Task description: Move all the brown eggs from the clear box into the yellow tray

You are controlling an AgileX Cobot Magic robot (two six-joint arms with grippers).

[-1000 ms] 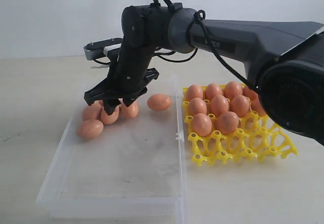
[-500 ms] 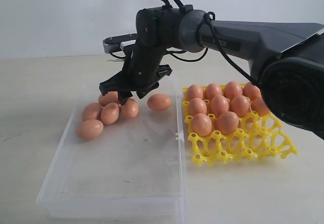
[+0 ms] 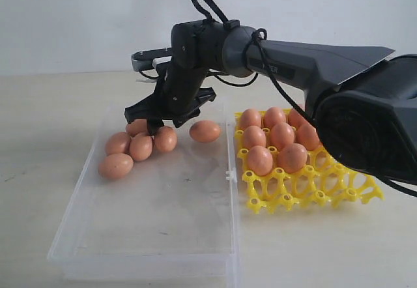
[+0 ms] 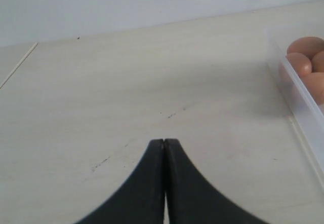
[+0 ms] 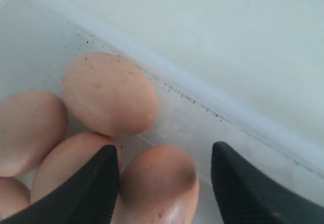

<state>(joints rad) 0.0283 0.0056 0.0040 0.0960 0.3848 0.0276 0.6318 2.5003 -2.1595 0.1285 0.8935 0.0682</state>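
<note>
Right claw lowered, spread apart above smooth oval brown eggs in clear box; left claw pressed together.

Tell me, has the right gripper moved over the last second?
Yes. Against the clear box, the right gripper has lowered slightly over the eggs and shifted a little toward the yellow tray.
</note>
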